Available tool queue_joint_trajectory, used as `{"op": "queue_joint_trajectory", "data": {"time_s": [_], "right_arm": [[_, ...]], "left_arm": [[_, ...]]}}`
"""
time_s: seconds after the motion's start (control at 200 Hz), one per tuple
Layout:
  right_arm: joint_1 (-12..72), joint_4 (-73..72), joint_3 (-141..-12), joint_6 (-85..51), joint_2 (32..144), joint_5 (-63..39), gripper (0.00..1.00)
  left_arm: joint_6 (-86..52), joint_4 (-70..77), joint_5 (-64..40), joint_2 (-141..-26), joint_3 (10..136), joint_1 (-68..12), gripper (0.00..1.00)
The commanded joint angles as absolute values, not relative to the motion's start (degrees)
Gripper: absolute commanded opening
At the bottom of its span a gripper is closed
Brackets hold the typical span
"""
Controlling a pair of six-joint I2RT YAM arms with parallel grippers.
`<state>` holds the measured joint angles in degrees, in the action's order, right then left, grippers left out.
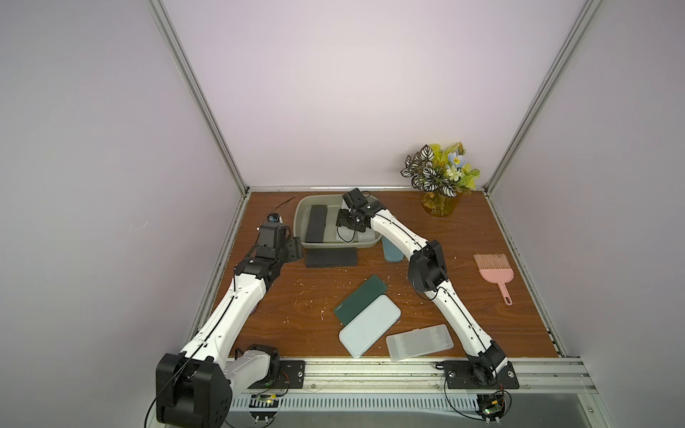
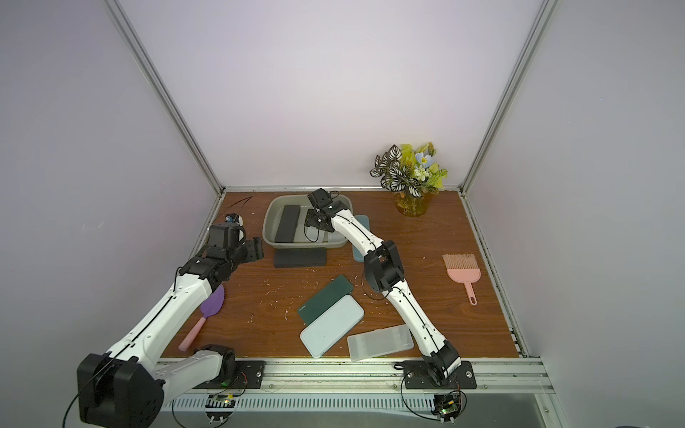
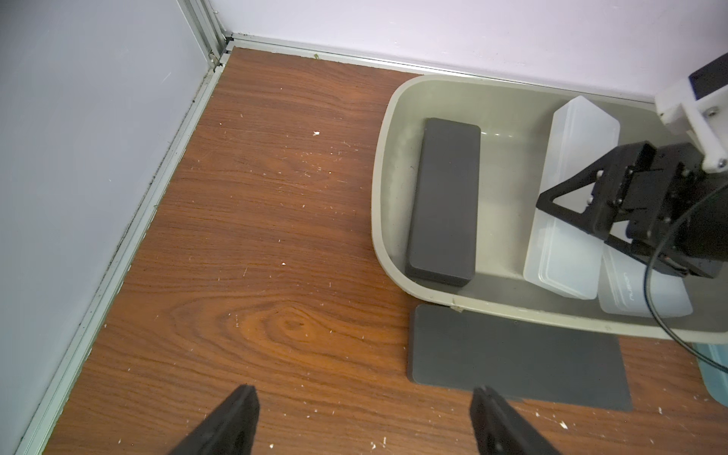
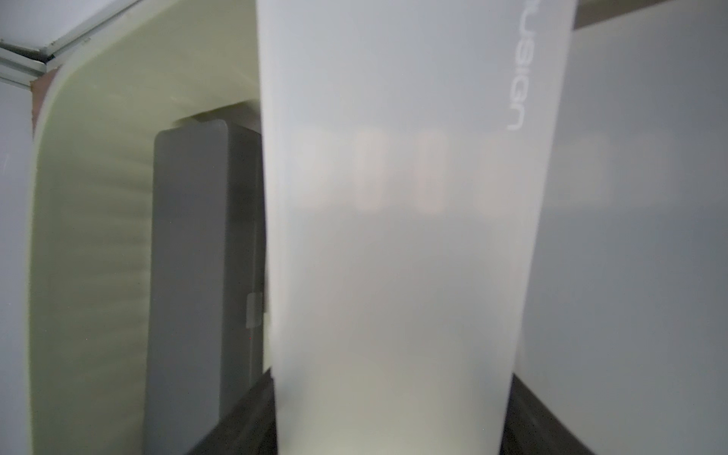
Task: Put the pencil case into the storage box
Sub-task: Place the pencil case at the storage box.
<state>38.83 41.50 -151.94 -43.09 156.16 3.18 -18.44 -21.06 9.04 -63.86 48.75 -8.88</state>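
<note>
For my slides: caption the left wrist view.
Right gripper holds a frosted pencil case inside the storage box, beside a dark grey case.

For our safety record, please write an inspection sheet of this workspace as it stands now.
Surface: wooden tabletop, pale crumbs scattered.
Job's things: storage box holds dark grey case, frosted pencil case, lettered pale case; loose on the table: teal case, green case, pale blue case, clear case.
Clutter: dark grey slab in front of the box, pink brush, purple scoop, flower vase.
End effectors: right end effector closed on the frosted pencil case inside the box; left end effector open, empty.
Cables: black cable loops above the box beside the right end effector.
Surroundings: plain walls, aluminium frame.
</note>
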Motion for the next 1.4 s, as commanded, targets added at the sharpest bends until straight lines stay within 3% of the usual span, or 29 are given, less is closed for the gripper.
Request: {"op": "queue_joint_trajectory", "data": {"time_s": [0.0,0.671,1.011,1.266,1.391], "right_arm": [[38.5,44.1,-153.6,-42.1,153.2,4.9,0.76],[39.0,43.1,-154.4,-40.6,149.6,5.5,0.84],[39.8,44.0,-146.0,-36.7,129.7,13.3,0.87],[39.9,42.6,-126.9,-32.8,112.5,15.9,0.88],[39.8,39.2,-114.1,-32.1,103.5,17.2,0.88]], "left_arm": [[-17.9,-20.7,8.5,-63.0,48.2,-8.0,0.85],[-17.3,-21.4,7.5,-62.9,48.2,-8.0,0.85],[-12.1,-25.6,-1.9,-68.3,50.4,-12.3,0.81],[-19.8,-18.3,-5.3,-73.7,48.0,-10.4,0.65],[-22.1,-12.8,-8.8,-76.0,46.0,-7.6,0.64]]}}
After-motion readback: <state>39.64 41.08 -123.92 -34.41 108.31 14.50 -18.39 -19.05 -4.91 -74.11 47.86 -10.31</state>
